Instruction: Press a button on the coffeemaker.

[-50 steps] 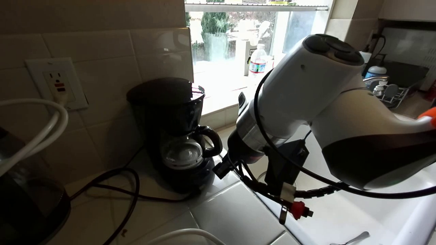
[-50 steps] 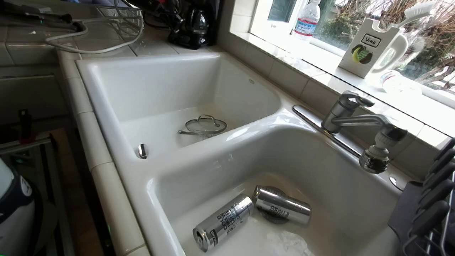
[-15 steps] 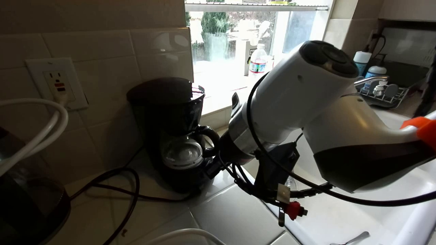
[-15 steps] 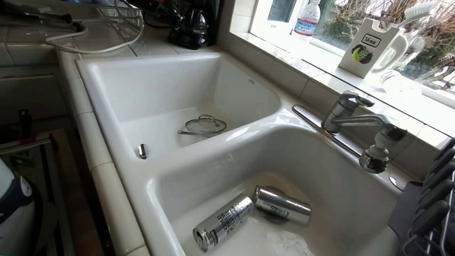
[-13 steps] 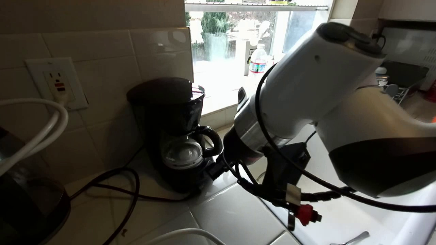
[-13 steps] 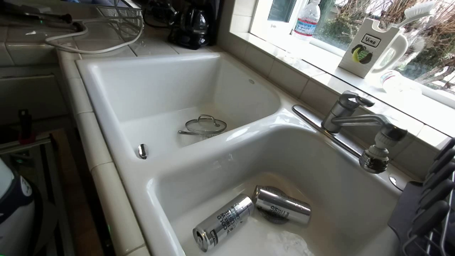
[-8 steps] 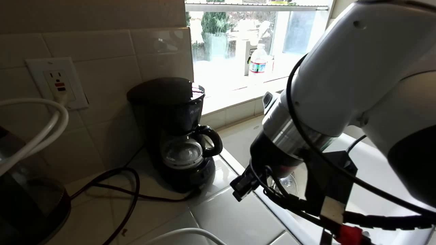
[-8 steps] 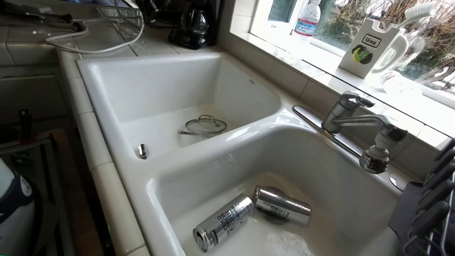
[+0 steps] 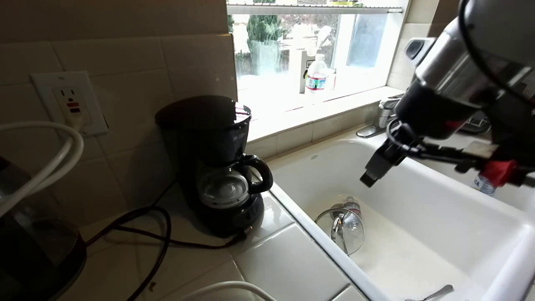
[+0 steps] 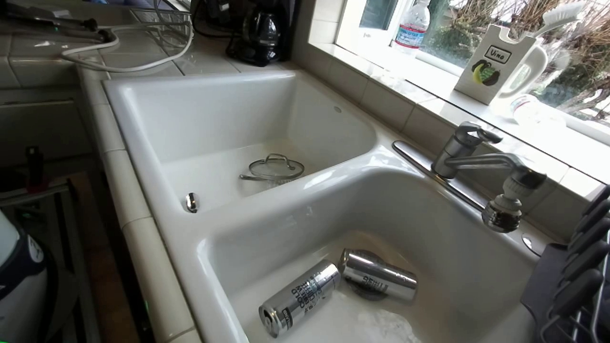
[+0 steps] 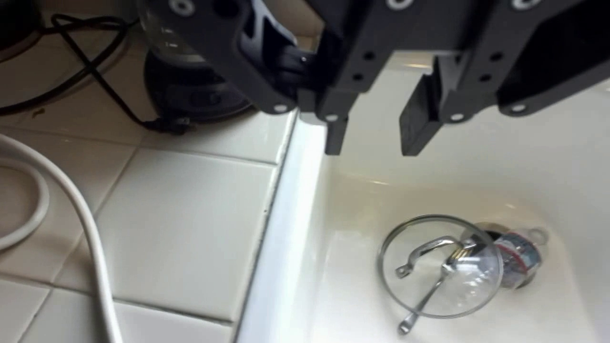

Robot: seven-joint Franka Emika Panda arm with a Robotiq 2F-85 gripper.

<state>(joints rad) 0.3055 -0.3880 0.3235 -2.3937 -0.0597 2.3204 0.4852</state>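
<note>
The black coffeemaker stands upright on the tiled counter, its glass carafe in place and handle toward the sink. Its low front base has a small pale orange spot; I cannot tell if it is lit. In an exterior view the coffeemaker is dark at the back corner. In the wrist view its base shows at upper left, partly behind the gripper linkage. My gripper is open, with a gap between its fingertips and nothing in it. In an exterior view the gripper hangs over the sink, well apart from the coffeemaker.
A glass lid, a fork and a plastic bottle lie in the near basin. The sink rim borders the counter. A white cable and black cord lie on the tiles. A faucet stands behind the sink.
My gripper was beside the coffeemaker's lower front about a second ago. It has drawn back and up, away over the sink. The coffeemaker has stayed in place; the pale spot on its base is now uncovered.
</note>
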